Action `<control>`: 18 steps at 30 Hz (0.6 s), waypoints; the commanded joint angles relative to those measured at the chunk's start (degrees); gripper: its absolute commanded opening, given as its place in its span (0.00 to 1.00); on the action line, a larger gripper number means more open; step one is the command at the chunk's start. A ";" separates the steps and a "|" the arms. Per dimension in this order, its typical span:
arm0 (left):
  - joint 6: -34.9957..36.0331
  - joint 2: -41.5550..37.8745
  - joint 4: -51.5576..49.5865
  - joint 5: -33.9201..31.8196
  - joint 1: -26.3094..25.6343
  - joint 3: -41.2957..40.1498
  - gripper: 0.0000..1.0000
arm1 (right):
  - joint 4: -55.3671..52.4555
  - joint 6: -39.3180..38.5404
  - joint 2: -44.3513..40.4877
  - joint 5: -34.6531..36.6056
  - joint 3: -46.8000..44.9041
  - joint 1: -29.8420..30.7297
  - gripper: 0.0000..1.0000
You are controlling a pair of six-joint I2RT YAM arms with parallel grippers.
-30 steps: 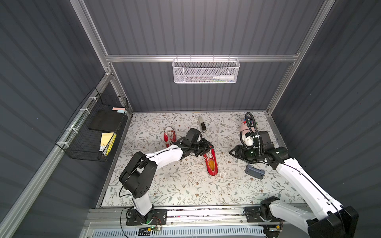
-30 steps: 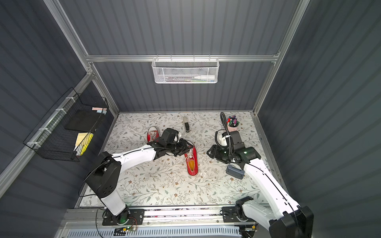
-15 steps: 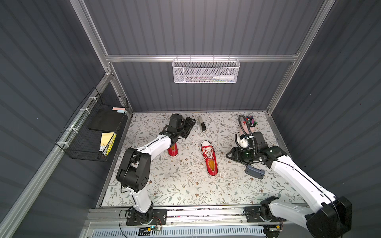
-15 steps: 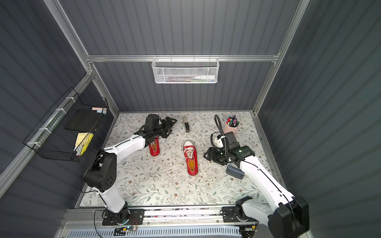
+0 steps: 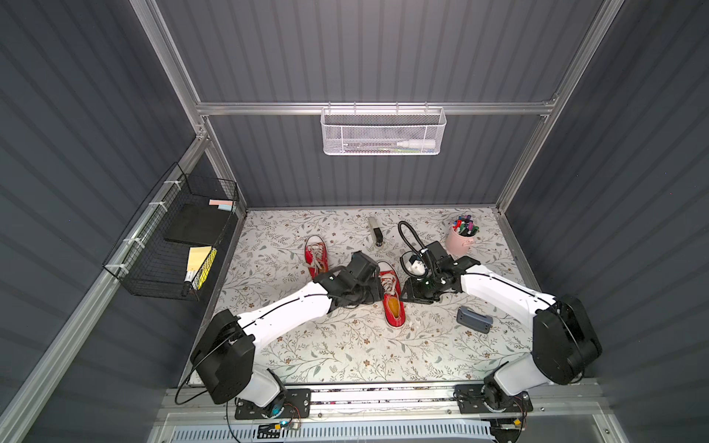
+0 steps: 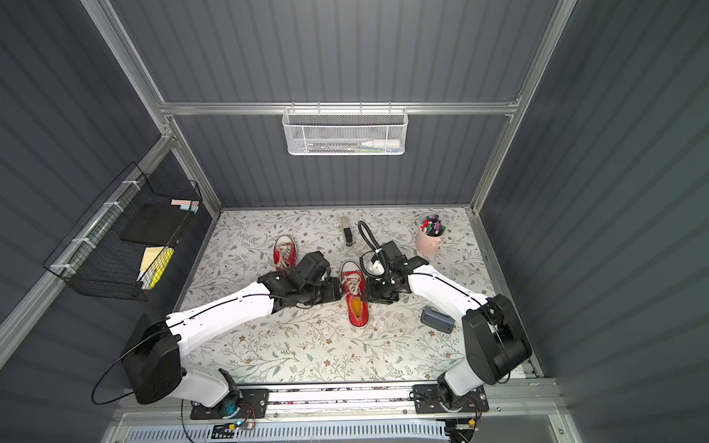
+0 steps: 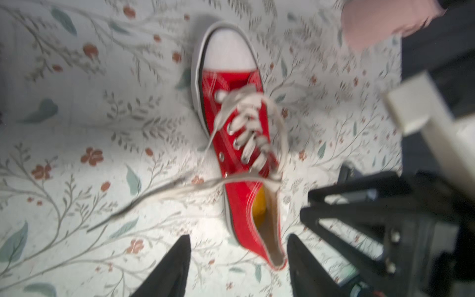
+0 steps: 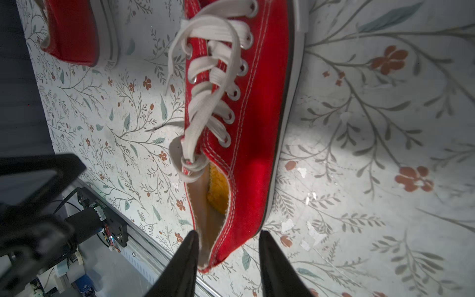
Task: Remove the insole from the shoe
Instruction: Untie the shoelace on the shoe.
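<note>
Two red sneakers on the floral bench (image 5: 345, 356). The target shoe (image 5: 392, 297) lies mid-bench, toe to the back wall, heel to the rail, upright on its sole. The spare shoe (image 5: 316, 255) sits further back, apart, not involved.

The insole (image 8: 217, 190) is yellow and inside the target shoe. It shows only through the heel opening, flat on the footbed, not lifted. The laces are loose and one end trails on the bench, so the throat is slack, which should help the pull.

The left arm (image 5: 284, 310) and right arm (image 5: 498, 291) flank the shoe, one per side, wrists over the lace and heel zone. That is likely a brace-and-pick setup: one side pins the shoe, the other reaches into the opening.

Left jaws: open, fingers (image 7: 174, 267) spread, holding nothing, heel ahead of the tips; this view is blurred. Right jaws: parted, fingers (image 8: 185, 264) either side of the heel in the wrist view, empty. I cannot tell whether they touch the canvas.

Judgement: approach stage, removal not started. Risk: a lace snag, or the shoe sliding if it is not pinned.

The pink pen cup (image 5: 458, 241) and the grey clip-like item (image 5: 474, 319) are clear of the work.
</note>
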 commanded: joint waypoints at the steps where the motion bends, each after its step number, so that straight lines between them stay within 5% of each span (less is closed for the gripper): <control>1: 5.45 0.75 -0.33 3.01 -1.08 -1.33 0.67 | 1.80 -1.11 2.24 -0.75 1.78 0.37 0.40; 18: 4.57 12.05 10.83 10.06 -0.98 -1.42 0.70 | 5.24 0.88 6.92 1.79 3.42 0.39 0.25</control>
